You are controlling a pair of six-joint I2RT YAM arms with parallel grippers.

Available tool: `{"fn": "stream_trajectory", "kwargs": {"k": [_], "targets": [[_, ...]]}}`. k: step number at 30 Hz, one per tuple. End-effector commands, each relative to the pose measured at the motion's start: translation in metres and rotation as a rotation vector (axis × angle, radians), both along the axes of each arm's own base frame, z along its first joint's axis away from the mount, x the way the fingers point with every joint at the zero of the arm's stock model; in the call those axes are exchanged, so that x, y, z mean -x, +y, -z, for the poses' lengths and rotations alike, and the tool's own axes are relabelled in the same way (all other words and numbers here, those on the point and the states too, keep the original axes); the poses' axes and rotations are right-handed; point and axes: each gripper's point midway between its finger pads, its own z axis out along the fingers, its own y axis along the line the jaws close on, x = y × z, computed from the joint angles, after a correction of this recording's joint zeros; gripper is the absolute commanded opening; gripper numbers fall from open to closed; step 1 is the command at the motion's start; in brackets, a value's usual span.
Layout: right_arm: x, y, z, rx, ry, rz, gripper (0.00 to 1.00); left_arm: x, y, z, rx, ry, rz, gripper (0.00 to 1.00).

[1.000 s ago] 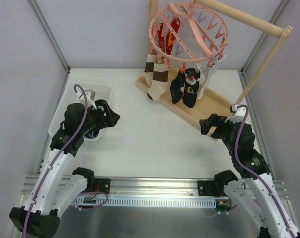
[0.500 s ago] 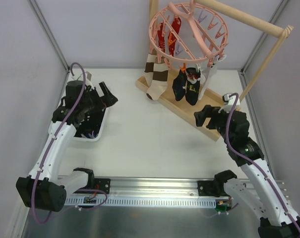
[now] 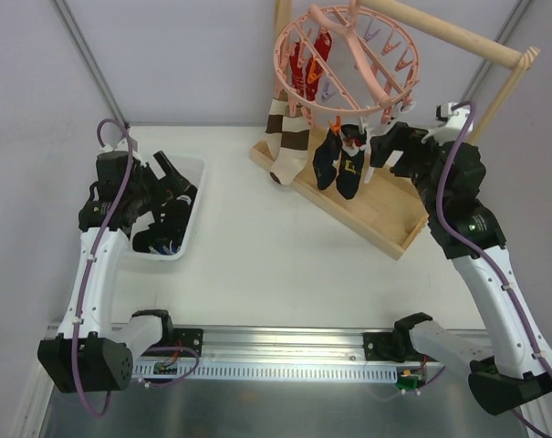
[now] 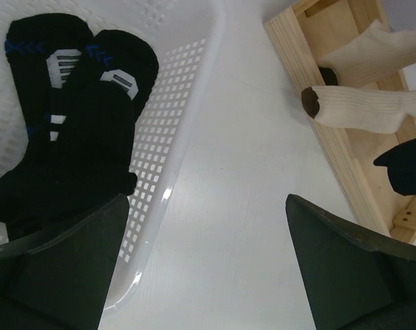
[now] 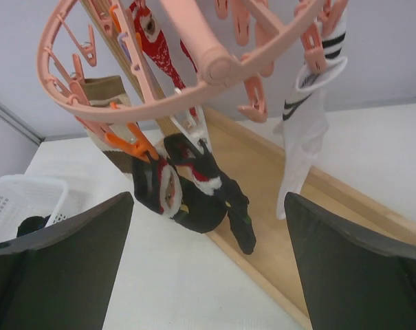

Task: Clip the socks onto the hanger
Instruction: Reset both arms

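The pink ring hanger [image 3: 348, 55] hangs from a wooden rod, its clips ringing the rim [image 5: 194, 75]. Two dark socks with a yellow mark [image 3: 341, 162] hang clipped at its near edge [image 5: 194, 196]. My right gripper [image 3: 382, 146] is raised just right of them, open and empty [image 5: 208, 199]. Other black socks with white and blue marks [image 4: 70, 124] lie in the white basket [image 3: 192, 173]. My left gripper [image 3: 178, 182] hovers open over the basket's right rim [image 4: 208, 206], holding nothing.
A pale wooden stand with a tray [image 3: 385, 214] and a rod [image 3: 458, 41] carries the hanger. A brown-and-white striped sock [image 3: 285, 141], red socks [image 3: 307, 64] and a white sock [image 5: 304, 137] also hang there. Grey walls close in both sides.
My left arm has shifted a little left and away from me over the basket. My right arm has risen and moved away from me, up beside the hanging dark socks. Both grippers stayed open.
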Motion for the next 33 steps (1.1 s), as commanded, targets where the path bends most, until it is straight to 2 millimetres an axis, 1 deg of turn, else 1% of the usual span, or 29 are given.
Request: {"fn": "stream_trajectory", "kwargs": {"k": [1,2,4,5,7,8,9,10,11,12,13,15,16,17,18,19,20,21,22,23,24,25,26,27,29,30,31,32,33], "targets": [[-0.005,0.003,-0.037,0.025,-0.078,-0.025,0.96,0.010,0.017,0.003,-0.111,-0.011,-0.028,0.99],[-0.003,0.010,-0.053,0.019,-0.112,-0.067,0.97,0.011,0.021,0.005,-0.129,-0.010,-0.042,0.99],[-0.011,0.015,-0.057,0.026,-0.110,-0.078,0.97,0.015,0.026,0.002,-0.161,-0.025,-0.047,0.99],[-0.012,0.015,-0.070,0.019,-0.134,-0.078,0.96,0.016,0.028,0.004,-0.172,-0.023,-0.054,0.99],[-0.023,0.021,-0.072,0.028,-0.130,-0.090,0.97,0.018,0.031,0.003,-0.191,-0.031,-0.063,0.99],[-0.024,0.027,-0.085,0.040,-0.155,-0.119,0.97,0.020,0.032,0.007,-0.197,-0.024,-0.061,0.99],[-0.026,0.032,-0.091,0.057,-0.169,-0.144,0.97,0.020,0.032,0.008,-0.205,-0.023,-0.055,0.99],[-0.039,0.041,-0.086,0.091,-0.152,-0.169,0.97,0.022,0.033,0.013,-0.213,-0.016,-0.053,0.99],[-0.041,0.044,-0.081,0.134,-0.125,-0.186,0.98,0.023,0.032,0.015,-0.219,-0.013,-0.045,0.99],[-0.038,0.044,-0.106,0.137,-0.163,-0.184,0.99,0.024,0.032,0.016,-0.228,-0.016,-0.037,0.99],[-0.050,0.048,-0.097,0.156,-0.124,-0.185,0.96,0.026,0.031,0.017,-0.231,-0.020,-0.026,0.99],[-0.050,0.047,-0.097,0.162,-0.101,-0.181,0.94,0.029,0.028,0.016,-0.239,-0.031,-0.002,0.99],[-0.050,0.050,-0.091,0.163,-0.090,-0.193,0.94,0.030,0.026,0.015,-0.237,-0.039,0.008,0.99],[-0.043,0.053,-0.095,0.153,-0.112,-0.218,0.94,0.031,0.024,0.015,-0.239,-0.042,0.020,0.99],[-0.040,0.054,-0.093,0.150,-0.112,-0.230,0.97,0.031,0.023,0.013,-0.243,-0.049,0.033,0.99],[-0.040,0.057,-0.073,0.160,-0.076,-0.244,0.98,0.032,0.017,0.009,-0.228,-0.066,0.062,0.99],[-0.027,0.055,-0.080,0.147,-0.107,-0.253,1.00,0.033,0.014,0.008,-0.224,-0.072,0.077,0.99],[-0.023,0.055,-0.073,0.135,-0.095,-0.258,1.00,0.033,0.011,0.007,-0.223,-0.080,0.098,0.99],[-0.021,0.054,-0.055,0.135,-0.058,-0.258,0.97,0.035,0.005,0.006,-0.213,-0.088,0.126,0.99],[-0.016,0.052,-0.046,0.128,-0.040,-0.258,0.97,0.036,0.003,0.007,-0.211,-0.089,0.143,0.99],[-0.002,0.047,-0.049,0.101,-0.053,-0.253,0.97,0.037,0.001,0.005,-0.212,-0.098,0.149,0.99],[0.003,0.046,-0.043,0.092,-0.044,-0.256,0.97,0.036,0.000,0.004,-0.210,-0.104,0.154,0.99],[0.004,0.046,-0.019,0.094,-0.002,-0.257,0.96,0.036,-0.001,0.002,-0.209,-0.112,0.157,0.99],[0.017,0.040,-0.023,0.081,-0.026,-0.250,0.97,0.036,0.000,0.001,-0.210,-0.114,0.152,0.99],[0.023,0.035,-0.001,0.080,0.015,-0.238,0.96,0.036,-0.003,-0.001,-0.200,-0.122,0.162,0.99],[0.026,0.034,0.007,0.081,0.033,-0.235,0.97,0.037,-0.004,-0.002,-0.195,-0.129,0.166,0.99],[0.033,0.031,0.007,0.076,0.025,-0.233,0.97,0.037,-0.004,0.001,-0.193,-0.125,0.165,0.99],[0.035,0.029,0.011,0.071,0.029,-0.228,0.96,0.036,-0.004,0.001,-0.194,-0.130,0.161,0.99],[0.035,0.028,0.025,0.077,0.053,-0.224,0.96,0.036,-0.003,0.001,-0.192,-0.131,0.154,0.99]]}}
